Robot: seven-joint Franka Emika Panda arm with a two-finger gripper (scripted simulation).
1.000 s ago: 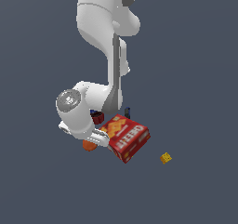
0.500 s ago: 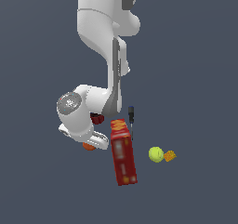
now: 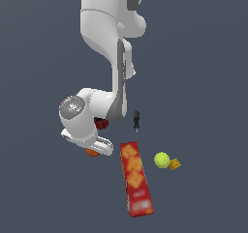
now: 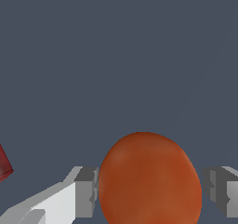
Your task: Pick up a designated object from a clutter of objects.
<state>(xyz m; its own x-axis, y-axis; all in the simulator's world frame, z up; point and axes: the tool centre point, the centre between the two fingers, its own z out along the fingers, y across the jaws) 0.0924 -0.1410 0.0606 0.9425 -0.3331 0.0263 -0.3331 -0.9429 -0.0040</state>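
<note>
The orange ball (image 4: 148, 179) fills the wrist view's lower middle and sits between my two fingers. My gripper (image 4: 151, 193) is open around it: one finger (image 4: 86, 193) is at the ball's side, the other finger (image 4: 218, 190) stands a narrow gap away. In the exterior view only a sliver of the orange ball (image 3: 91, 152) shows under my gripper (image 3: 95, 148), which is down low over it. The rest of the clutter lies to the exterior view's right of it.
The red cracker box (image 3: 136, 178) lies flat and lengthwise close to the gripper. A yellow-green ball (image 3: 162, 159) and a yellow cube (image 3: 175, 164) lie beyond it. A dark screwdriver (image 3: 136, 121) and a red cup (image 3: 101, 124) lie by the arm. A red edge (image 4: 3, 165) shows in the wrist view.
The cracker box has swung from a tilted pose to lying lengthwise and slid toward the exterior view's bottom. The gripper has stayed over the orange ball.
</note>
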